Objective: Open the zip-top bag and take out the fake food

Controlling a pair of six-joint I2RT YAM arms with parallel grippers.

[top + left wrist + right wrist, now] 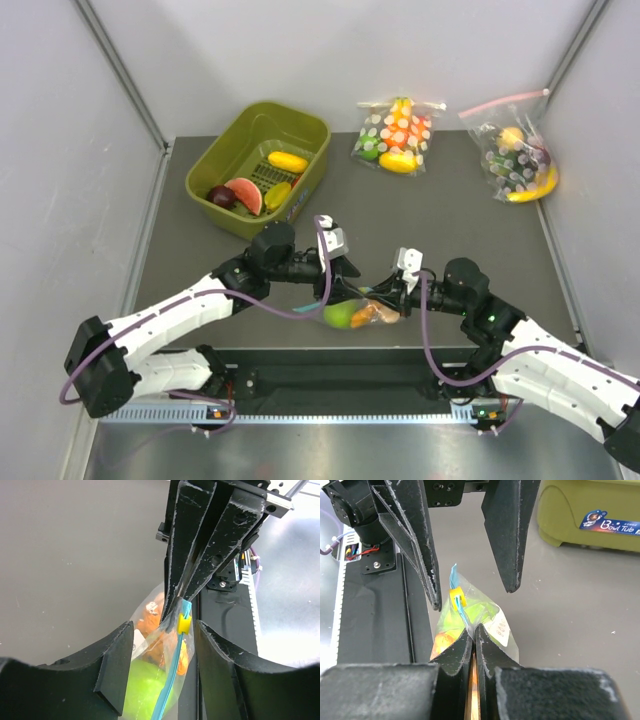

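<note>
jaws: right gripper [474,632] clenched on zip-top bag [492,625], left gripper [162,630] released astride slider [183,624] | risk: slider missed, bag pulled free at near edge of table [450,220]

bag [150,680]: lower end cut off by left wrist view's bottom edge | carrot pieces [152,612]: partly hidden behind right gripper [179,604] | green tub [590,515]: cropped by right wrist view's top and right edges

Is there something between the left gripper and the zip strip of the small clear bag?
Nothing visible stands between them. The left gripper is open on both sides of the blue zip strip and yellow slider of the zip-top bag. The right gripper pinches the bag's mouth beside the slider.
</note>
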